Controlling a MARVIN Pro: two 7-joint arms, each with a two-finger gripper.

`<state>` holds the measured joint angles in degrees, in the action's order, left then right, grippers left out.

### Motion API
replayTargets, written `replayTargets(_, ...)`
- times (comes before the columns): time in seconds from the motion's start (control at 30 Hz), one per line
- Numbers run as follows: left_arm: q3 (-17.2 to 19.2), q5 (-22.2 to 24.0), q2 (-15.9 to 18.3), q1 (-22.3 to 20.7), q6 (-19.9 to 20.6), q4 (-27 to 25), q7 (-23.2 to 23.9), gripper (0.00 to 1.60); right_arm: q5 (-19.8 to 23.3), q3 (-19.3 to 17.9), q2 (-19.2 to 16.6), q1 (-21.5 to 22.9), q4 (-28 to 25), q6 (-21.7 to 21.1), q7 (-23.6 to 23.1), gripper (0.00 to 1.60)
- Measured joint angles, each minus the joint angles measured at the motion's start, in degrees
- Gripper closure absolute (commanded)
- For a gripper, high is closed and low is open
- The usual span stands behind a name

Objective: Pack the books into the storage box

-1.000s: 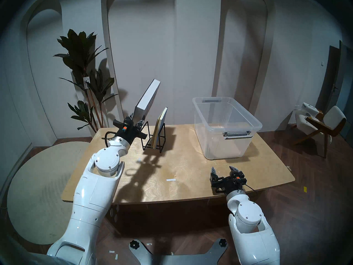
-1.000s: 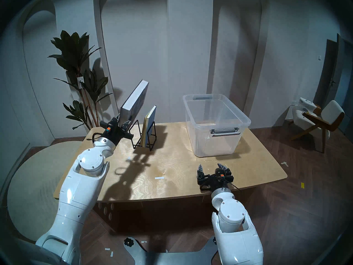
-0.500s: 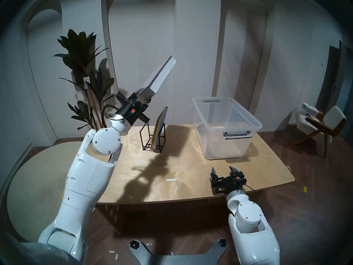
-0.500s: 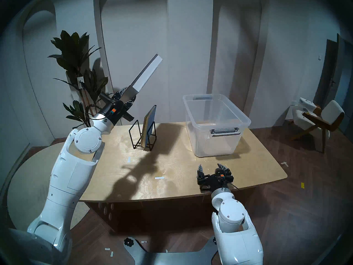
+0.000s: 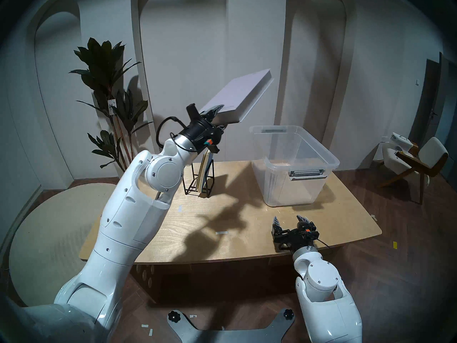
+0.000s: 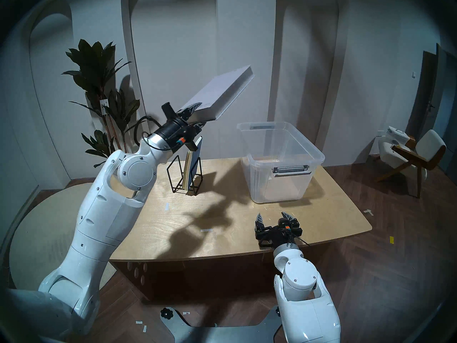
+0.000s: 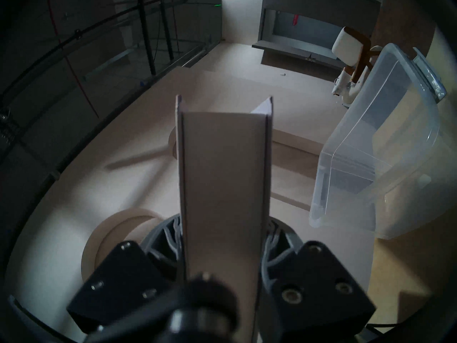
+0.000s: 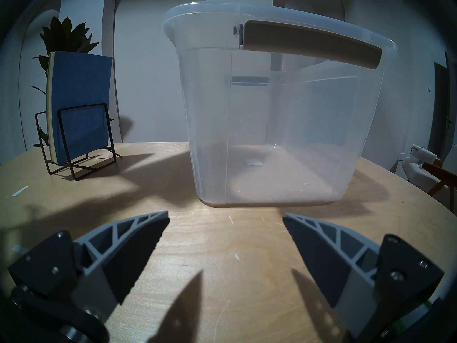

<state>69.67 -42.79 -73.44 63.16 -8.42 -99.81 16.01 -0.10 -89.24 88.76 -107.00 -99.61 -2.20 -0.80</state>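
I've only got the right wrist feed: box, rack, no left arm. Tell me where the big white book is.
Observer: The left gripper is shut on the white book, holding it in the air above the table.
Operator: Give me its position against the box.
Observer: In the head views it hangs higher than the storage box rim and to the box's left; the left wrist view has the box off to one side, not under the book.
Operator: Report its tilt.
Observer: Broad face up, far end raised, gripped at the near edge.
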Motion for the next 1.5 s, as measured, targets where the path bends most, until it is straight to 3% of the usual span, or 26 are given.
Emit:
replayTargets(0.3,-5.6,-5.2,-5.2,-3.8,0.0,3.1,2.0,1.6,0.0,0.0,0.0,0.1,0.3,0.0,0.0,0.0)
replayTargets(1.0,-16.0,-13.1,-16.8,-12.4,2.3,17.9,7.5,1.6,0.0,0.0,0.0,0.4,1.2,0.0,0.0,0.0)
replayTargets(1.27,-17.7,-15.2,-20.9,-15.6,3.7,24.1,9.2,1.6,-0.1,0.0,0.0,0.6,1.5,0.0,0.0,0.0)
replayTargets(1.5,-17.2,-16.9,-23.8,-18.7,5.3,29.8,9.8,1.6,-0.1,0.0,0.0,0.7,1.8,0.0,0.0,0.0)
